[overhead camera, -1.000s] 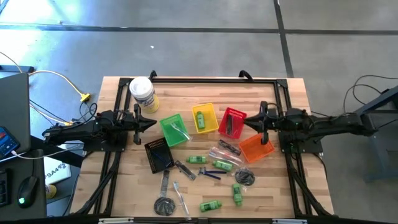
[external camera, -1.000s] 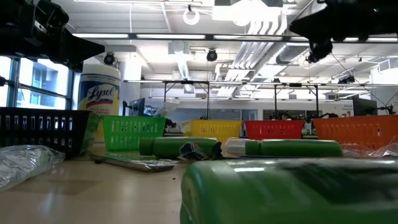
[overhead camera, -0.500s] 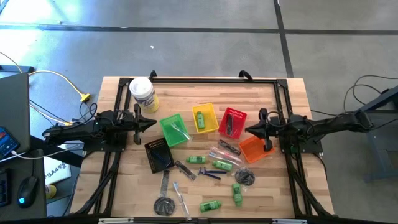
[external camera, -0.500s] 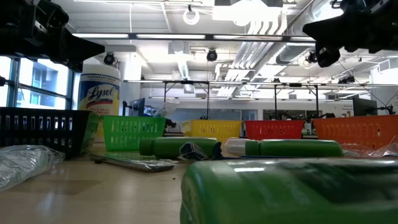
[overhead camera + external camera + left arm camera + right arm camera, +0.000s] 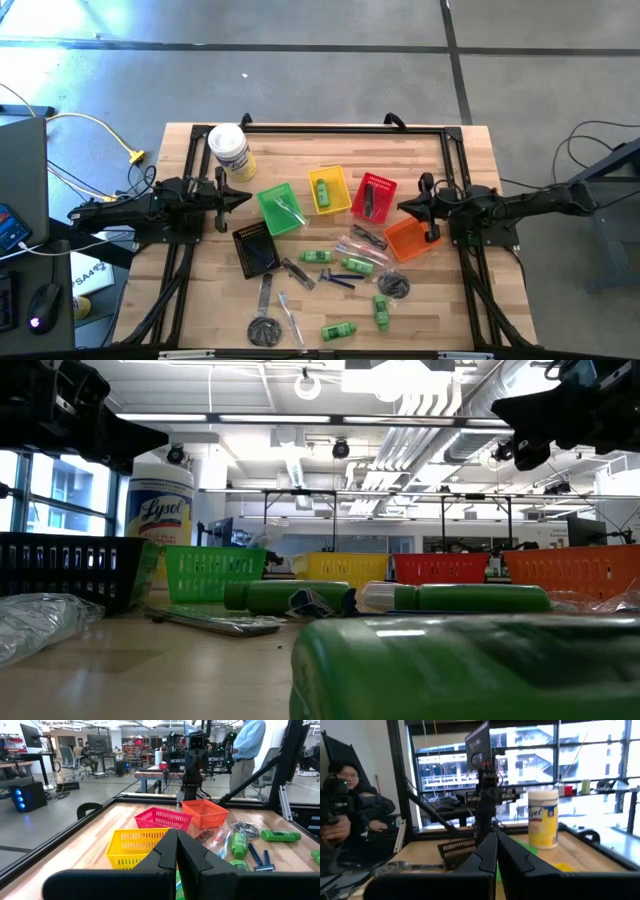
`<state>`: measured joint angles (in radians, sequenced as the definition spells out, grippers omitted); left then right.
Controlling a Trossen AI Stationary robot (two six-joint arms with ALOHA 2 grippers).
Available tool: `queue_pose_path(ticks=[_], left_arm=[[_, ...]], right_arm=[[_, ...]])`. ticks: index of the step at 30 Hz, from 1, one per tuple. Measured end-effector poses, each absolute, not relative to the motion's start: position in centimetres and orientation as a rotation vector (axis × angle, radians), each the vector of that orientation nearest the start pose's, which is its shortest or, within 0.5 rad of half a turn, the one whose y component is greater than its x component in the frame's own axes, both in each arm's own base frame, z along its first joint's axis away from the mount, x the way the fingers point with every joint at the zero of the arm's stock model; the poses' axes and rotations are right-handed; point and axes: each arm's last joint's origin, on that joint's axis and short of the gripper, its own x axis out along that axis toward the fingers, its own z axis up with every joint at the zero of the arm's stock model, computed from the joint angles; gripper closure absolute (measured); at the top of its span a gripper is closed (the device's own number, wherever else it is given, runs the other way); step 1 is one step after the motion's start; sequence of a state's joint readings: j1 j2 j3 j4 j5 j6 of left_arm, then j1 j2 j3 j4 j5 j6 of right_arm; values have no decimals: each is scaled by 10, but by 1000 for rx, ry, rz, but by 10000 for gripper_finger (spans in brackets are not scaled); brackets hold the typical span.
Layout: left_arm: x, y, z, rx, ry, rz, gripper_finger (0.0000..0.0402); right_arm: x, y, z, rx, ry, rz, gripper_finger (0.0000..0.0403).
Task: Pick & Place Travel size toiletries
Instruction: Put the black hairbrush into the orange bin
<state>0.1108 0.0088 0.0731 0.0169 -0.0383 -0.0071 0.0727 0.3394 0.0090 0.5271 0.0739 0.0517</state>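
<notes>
Travel size toiletries lie loose on the near half of the wooden table [image 5: 300,150]: green mini bottles [image 5: 318,257] [image 5: 338,330], a blue razor [image 5: 338,280] and clear-wrapped pieces [image 5: 355,245]. One more green bottle [image 5: 323,190] lies in the yellow basket [image 5: 340,203]. My left gripper [image 5: 247,197] hangs shut above the table, just left of the green basket [image 5: 279,209]. My right gripper [image 5: 401,208] hangs shut over the gap between the red basket [image 5: 373,196] and the orange basket [image 5: 411,238]. Both wrist views show the fingers [image 5: 176,845] [image 5: 496,847] shut with nothing between them.
A black basket [image 5: 256,248] stands near the green one. A white canister with a yellow label [image 5: 228,150] stands at the far left. A black frame [image 5: 340,128] runs around the table. A person sits beyond the table's left side [image 5: 350,810].
My right gripper has drawn back a little toward the table's right edge and sunk lower, tipping its fingers slightly upward. It now is still moving over the gap between the red and orange baskets. Nothing on the table has moved.
</notes>
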Motion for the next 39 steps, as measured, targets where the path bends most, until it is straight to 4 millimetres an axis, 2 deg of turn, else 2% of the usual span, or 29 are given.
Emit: queue_pose_path(ticks=[9, 14, 23, 29, 39], left_arm=[[93, 11, 184, -13, -29, 150, 402], [93, 11, 184, -30, -25, 150, 402], [93, 11, 185, -41, -38, 145, 402], [93, 8, 182, -65, -11, 31, 402], [93, 9, 186, -55, -44, 75, 402]], right_arm=[[96, 3, 182, 66, -172, -9, 399], [96, 6, 182, 62, -163, 82, 399], [99, 7, 171, 117, -41, 129, 399], [99, 9, 168, 146, -10, 149, 398], [99, 15, 167, 159, 5, 185, 398]])
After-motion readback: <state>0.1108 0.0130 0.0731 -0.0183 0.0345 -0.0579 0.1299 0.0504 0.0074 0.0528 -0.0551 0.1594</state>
